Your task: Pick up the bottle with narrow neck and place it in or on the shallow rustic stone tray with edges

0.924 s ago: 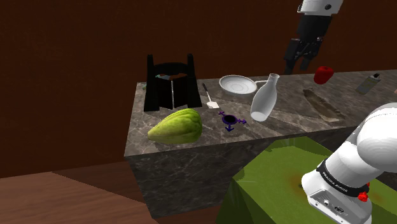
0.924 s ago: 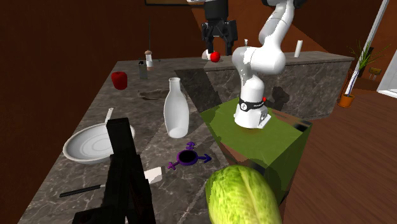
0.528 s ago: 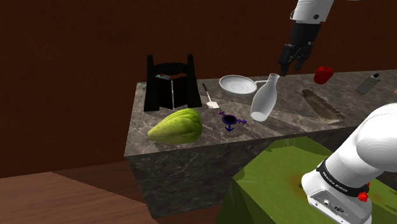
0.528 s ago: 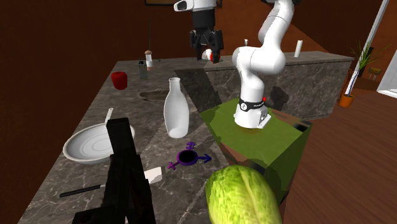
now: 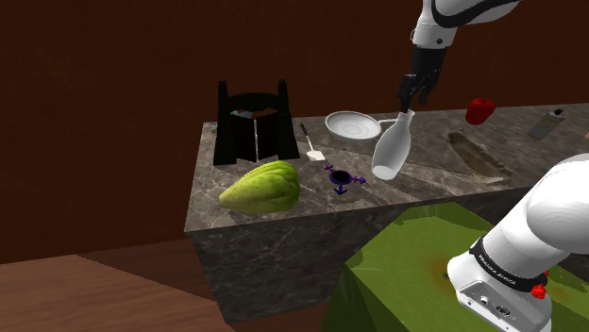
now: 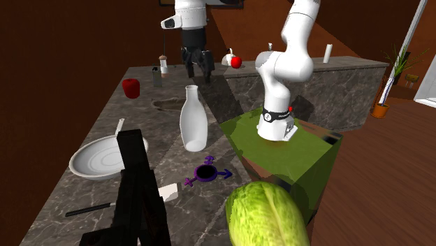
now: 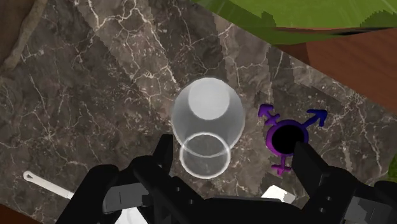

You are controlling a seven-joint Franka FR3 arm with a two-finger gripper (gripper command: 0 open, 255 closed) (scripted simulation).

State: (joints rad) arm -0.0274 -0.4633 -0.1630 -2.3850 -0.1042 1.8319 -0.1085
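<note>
Claw: your claw (image 5: 412,97) is hanging point-down over the counter (image 5: 429,179), fingers standing wide apart and gripping nothing.
Bottle: the white bottle (image 5: 391,149) is standing upright on the counter straight beneath the claw, its narrow neck pointing up at the fingers.
Key relation: the bottle's long axis is running vertically, in line with the claw's own. In the wrist view its open mouth is sitting between the two fingers, nearer one than the other. The coming move is probably calling for a straight drop with a slight centring.
Gap: the fingertips are appearing just above the mouth; whether anything is touching is hard to tell.
Tray: a flat dark tray (image 5: 479,157) is lying on the counter well apart from the claw, toward the shoulder view's right. Its edges are hard to make out.
Hidden: in the wrist view the bottle's body is covering its own base. A purple symbol (image 7: 286,137) is lying beside the finger farther from the mouth.
</note>
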